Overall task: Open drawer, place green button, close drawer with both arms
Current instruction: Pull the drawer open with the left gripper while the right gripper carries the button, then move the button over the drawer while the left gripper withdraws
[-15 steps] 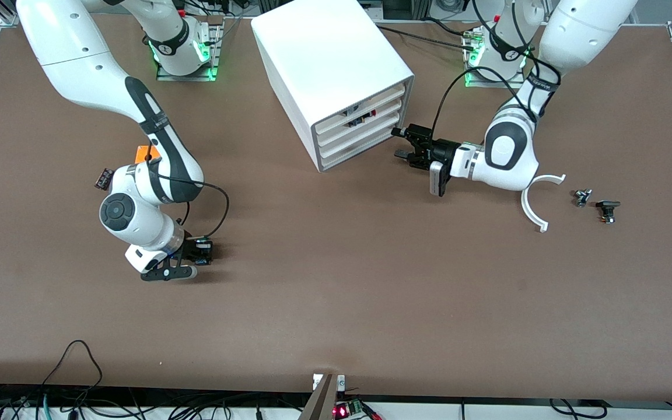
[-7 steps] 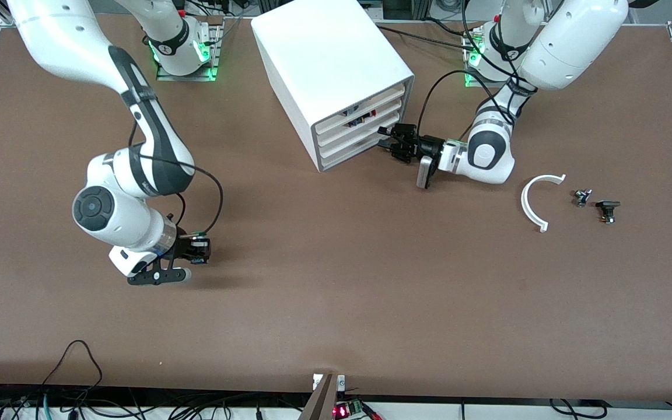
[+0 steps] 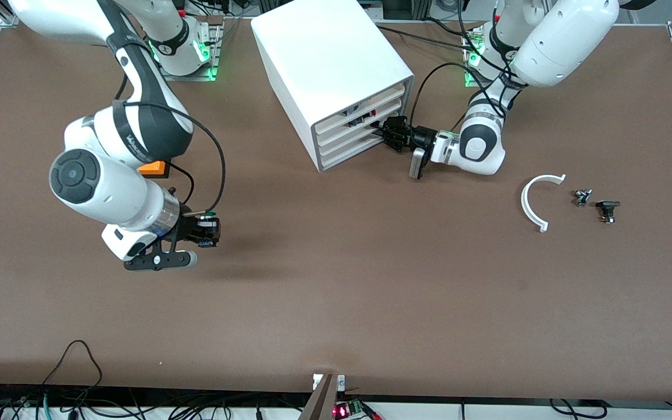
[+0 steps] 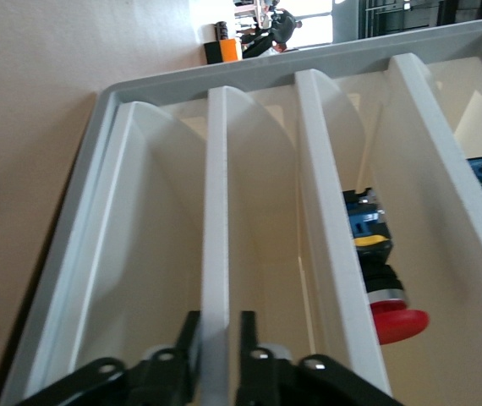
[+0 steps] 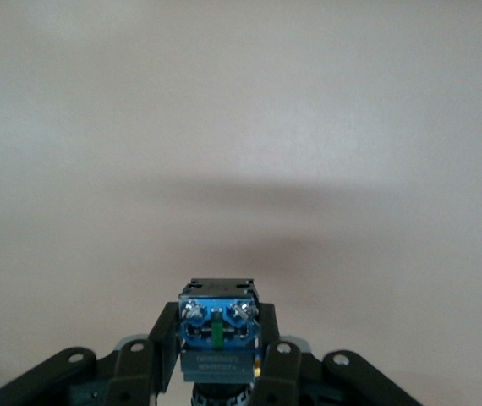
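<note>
White slat fronts mark the cabinet (image 3: 336,76), upper centre of the frame. The left gripper (image 3: 387,132) is clamped on a drawer front (image 4: 216,279), its fingers (image 4: 188,347) pinching it edge-on; which tier cannot be told. The pull runs toward the left arm's end. The right gripper (image 3: 205,228), lower left, holds the button (image 5: 217,326) clamped above the table (image 3: 336,280), well apart from the cabinet.

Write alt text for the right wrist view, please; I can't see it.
The right gripper is shut on a small button, its blue and black underside facing the camera, hanging over bare brown table with a soft shadow below.
</note>
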Robot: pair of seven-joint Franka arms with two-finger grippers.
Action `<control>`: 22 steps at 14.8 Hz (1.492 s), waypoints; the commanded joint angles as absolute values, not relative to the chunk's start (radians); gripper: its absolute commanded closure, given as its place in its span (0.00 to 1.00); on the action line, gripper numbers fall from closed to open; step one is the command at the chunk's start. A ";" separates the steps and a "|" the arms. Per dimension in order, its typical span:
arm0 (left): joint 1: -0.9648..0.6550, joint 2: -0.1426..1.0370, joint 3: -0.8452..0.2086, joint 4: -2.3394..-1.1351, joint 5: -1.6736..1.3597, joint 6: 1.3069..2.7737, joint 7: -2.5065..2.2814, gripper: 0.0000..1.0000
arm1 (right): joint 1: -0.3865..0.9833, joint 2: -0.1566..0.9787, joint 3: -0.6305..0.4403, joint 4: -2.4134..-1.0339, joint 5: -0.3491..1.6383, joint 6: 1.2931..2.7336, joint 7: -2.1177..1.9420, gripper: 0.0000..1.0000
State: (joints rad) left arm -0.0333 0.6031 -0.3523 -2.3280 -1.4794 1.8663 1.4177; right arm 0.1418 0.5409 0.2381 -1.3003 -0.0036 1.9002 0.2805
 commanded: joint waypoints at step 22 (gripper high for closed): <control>0.015 0.583 -0.176 -2.042 -1.177 1.876 1.135 0.00 | 0.537 0.578 0.236 -1.129 -0.095 1.836 1.438 1.00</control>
State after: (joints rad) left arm 0.0077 0.5979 -0.1757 -2.0545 -1.2119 1.8823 1.1620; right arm 0.4915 0.5385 0.2424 -1.1675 -0.0509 1.8218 1.3391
